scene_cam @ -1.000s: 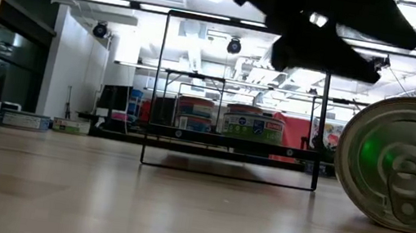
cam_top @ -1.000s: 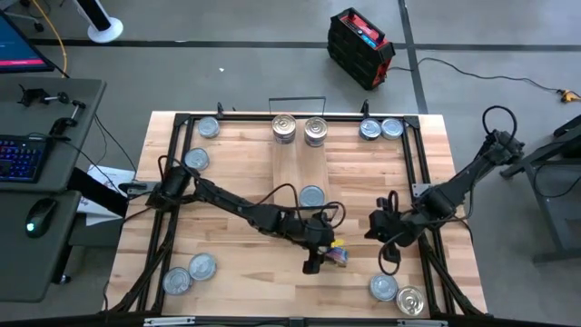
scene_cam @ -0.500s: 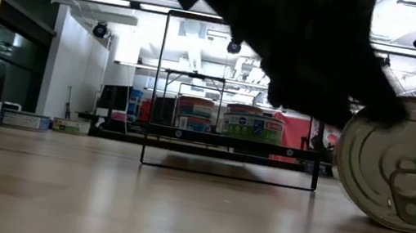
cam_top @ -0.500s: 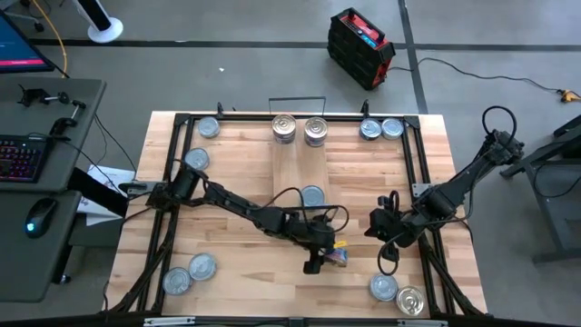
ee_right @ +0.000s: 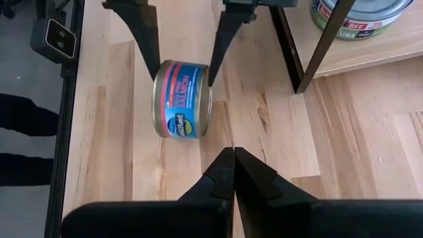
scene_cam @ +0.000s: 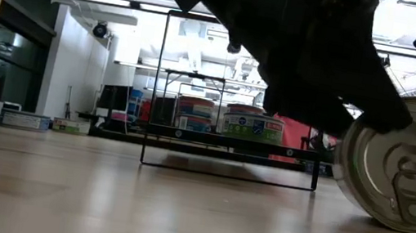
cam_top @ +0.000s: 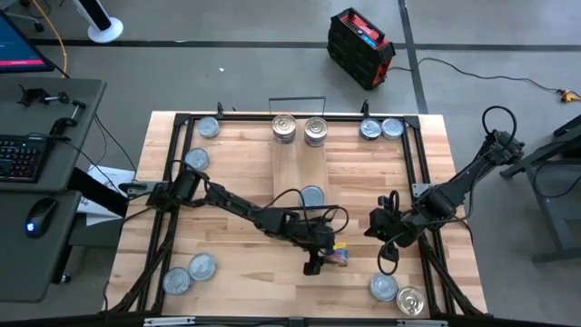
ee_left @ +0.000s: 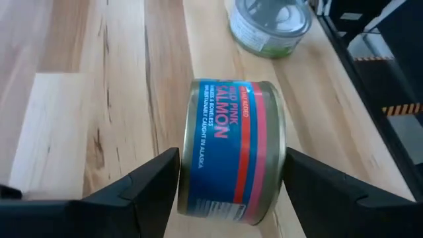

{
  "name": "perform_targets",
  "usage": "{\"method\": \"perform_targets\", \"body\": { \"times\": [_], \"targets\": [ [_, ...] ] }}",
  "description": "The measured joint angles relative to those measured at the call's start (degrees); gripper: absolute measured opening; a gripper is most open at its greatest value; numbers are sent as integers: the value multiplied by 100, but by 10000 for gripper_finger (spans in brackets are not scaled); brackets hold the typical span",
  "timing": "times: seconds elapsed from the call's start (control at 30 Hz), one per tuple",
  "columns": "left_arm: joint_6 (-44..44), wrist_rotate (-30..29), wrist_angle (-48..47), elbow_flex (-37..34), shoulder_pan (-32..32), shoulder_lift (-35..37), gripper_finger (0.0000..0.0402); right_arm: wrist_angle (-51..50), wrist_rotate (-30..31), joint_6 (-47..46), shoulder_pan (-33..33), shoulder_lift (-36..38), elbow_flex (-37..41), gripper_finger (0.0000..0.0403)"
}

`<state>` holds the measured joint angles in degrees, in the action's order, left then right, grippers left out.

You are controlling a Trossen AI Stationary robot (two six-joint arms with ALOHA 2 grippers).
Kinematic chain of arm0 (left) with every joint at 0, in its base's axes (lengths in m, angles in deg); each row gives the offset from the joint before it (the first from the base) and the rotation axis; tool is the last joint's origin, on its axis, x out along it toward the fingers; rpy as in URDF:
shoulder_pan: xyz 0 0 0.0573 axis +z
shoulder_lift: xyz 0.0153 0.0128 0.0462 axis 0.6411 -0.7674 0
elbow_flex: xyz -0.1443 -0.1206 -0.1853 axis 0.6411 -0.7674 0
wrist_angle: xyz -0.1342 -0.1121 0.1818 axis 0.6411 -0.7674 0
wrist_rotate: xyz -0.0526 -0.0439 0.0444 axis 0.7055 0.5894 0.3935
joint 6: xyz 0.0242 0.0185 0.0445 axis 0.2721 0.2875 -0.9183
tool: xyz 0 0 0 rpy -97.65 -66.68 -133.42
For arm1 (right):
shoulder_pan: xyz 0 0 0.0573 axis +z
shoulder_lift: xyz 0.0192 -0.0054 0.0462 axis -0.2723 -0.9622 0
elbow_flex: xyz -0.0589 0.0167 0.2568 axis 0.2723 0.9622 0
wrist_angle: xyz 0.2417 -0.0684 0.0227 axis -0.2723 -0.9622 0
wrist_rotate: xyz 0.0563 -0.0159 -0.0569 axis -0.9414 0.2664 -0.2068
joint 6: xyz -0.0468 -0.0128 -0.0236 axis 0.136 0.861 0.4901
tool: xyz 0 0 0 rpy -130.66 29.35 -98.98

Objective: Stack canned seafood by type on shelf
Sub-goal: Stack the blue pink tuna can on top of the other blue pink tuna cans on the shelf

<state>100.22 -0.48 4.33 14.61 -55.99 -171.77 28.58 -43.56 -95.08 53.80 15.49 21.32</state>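
A blue-and-pink salmon tin (ee_left: 232,149) lies on its curved side on the tabletop, right of centre (cam_top: 339,256). Its ring-pull lid (scene_cam: 407,167) faces the near edge. My left gripper (ee_left: 231,175) is open and low over it, one finger (ee_left: 155,178) beside each flat end (ee_right: 182,99). I cannot tell whether the fingers touch the tin. My right gripper (ee_right: 232,165) is shut and hovers just right of the tin (cam_top: 388,257). The shelf (cam_top: 300,168) carries two stacks of tins (cam_top: 284,128) (cam_top: 315,130) at its far end and one pale-topped tin (cam_top: 311,195) nearer.
Loose tins lie at the far left (cam_top: 208,128) (cam_top: 196,159), far right (cam_top: 379,129), near left (cam_top: 189,272) and near right (cam_top: 397,293). A black frame (cam_top: 413,173) borders the table. The shelf's wire end frame (scene_cam: 229,165) stands beyond the tin.
My left gripper has come down onto the salmon tin, so that its fingers now stand at the tin's two flat ends. The tin has stayed where it lay.
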Motion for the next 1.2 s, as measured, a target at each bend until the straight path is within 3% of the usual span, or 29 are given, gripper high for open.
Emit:
{"method": "perform_targets", "body": {
  "times": [0.17,0.33,0.43,0.53,0.8,1.07,1.2],
  "targets": [
    [-87,-219,43,-4,-45,-7,240,-1,-2,5,0,0,0,0],
    [-99,-338,19,-4,-55,-7,176,-1,-2,51,0,0,0,0],
    [-33,-340,-128,-9,-55,90,175,-1,-2,62,0,0,0,0],
    [32,-191,-592,-17,-55,429,175,-3,-2,62,0,-2,2,0],
    [-173,74,-2876,-15,-63,2055,175,-99,7,211,-49,-2,4,0],
    [726,553,-3129,-9,-801,2970,175,-192,-25,231,-61,-2,4,0],
    [1147,210,-3750,-11,-1090,3076,175,-195,-44,248,-61,-2,4,0]
  ]
}}
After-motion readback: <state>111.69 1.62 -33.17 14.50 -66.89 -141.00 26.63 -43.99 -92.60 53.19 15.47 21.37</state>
